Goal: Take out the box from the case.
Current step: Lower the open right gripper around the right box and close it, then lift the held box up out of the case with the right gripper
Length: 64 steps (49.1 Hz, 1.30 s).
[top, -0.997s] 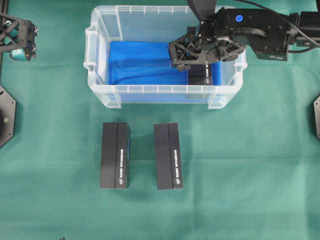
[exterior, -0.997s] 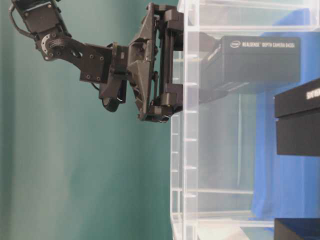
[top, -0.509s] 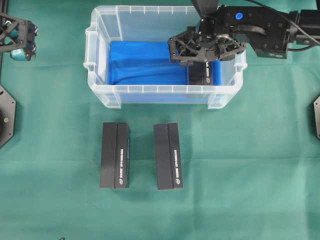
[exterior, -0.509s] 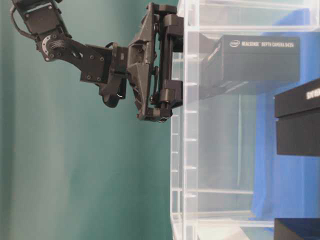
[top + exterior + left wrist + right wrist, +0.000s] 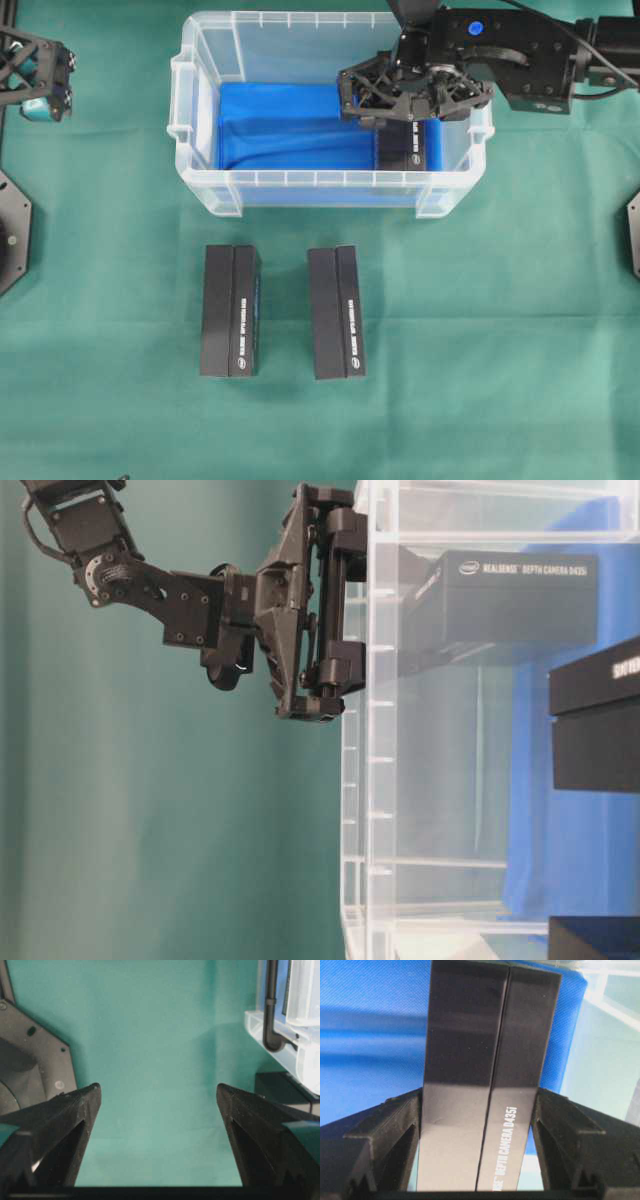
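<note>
box [image 5: 485,1075] printed "depth camera d435i", right jaws pinching it; left jaws spread.

The right black robot arm is stretched in from the right side of the overhead view, with its wrist bent down. The right black gripper [image 5: 408,108] is pointed down into the big clear plastic case [image 5: 200,190]. Its two fingers [image 5: 385,1145] are pressed against the two long sides of the black cardboard box [image 5: 480,1085], so the box is held between them. The left black gripper [image 5: 157,1125] is kept far off at the left edge, above the green cloth. Its fingers [image 5: 60,1120] are spread wide apart, and nothing is held between them.
</note>
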### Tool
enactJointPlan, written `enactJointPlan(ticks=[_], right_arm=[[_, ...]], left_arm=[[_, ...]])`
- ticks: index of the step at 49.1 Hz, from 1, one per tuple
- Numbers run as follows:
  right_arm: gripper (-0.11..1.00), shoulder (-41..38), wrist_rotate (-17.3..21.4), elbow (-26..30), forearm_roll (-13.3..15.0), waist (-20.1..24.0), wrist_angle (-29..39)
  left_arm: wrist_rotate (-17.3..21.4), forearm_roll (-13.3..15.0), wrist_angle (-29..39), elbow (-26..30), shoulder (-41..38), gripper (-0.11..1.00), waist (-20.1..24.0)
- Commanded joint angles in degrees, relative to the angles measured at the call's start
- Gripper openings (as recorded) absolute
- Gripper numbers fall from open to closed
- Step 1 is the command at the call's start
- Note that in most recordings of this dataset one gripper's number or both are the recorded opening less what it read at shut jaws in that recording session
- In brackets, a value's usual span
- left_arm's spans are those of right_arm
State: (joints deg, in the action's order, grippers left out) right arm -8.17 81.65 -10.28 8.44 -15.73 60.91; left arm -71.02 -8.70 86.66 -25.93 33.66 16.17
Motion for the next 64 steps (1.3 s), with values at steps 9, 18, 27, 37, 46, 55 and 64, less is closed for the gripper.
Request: enactJointPlan(ticks=[9, 18, 27, 37, 46, 55, 64], right_arm=[[0.66, 2.7, 0.0, 3.8, 0.1, 0.2, 3.9], [0.66, 4.8, 0.0, 5.6, 0.1, 0.2, 7.9], [0.66, 7.2, -0.1, 8.3, -0.1, 0.3, 11.7], [0.66, 9.2, -0.2, 11.5, 0.1, 0.3, 15.3], [0.66, 9.4, -0.4, 15.1, -0.2, 0.6, 19.4], [0.66, 9.4, -1.1, 18.8, -0.1, 1.1, 23.2], [0.66, 9.4, -2.7, 21.8, 0.1, 1.1, 25.6]], left_arm=[[0.2, 0.0, -0.2, 0.6, 0.2, 0.98, 0.1], [0.2, 0.0, -0.2, 0.5, 0.3, 0.98, 0.1], [0.2, 0.0, -0.2, 0.5, 0.2, 0.98, 0.2], [0.2, 0.0, -0.2, 0.5, 0.3, 0.98, -0.2], [0.1, 0.0, -0.2, 0.5, 0.2, 0.98, -0.5], [0.0, 0.0, -0.2, 0.6, 0.2, 0.98, -0.7], [-0.1, 0.0, -0.2, 0.6, 0.2, 0.98, -0.7]])
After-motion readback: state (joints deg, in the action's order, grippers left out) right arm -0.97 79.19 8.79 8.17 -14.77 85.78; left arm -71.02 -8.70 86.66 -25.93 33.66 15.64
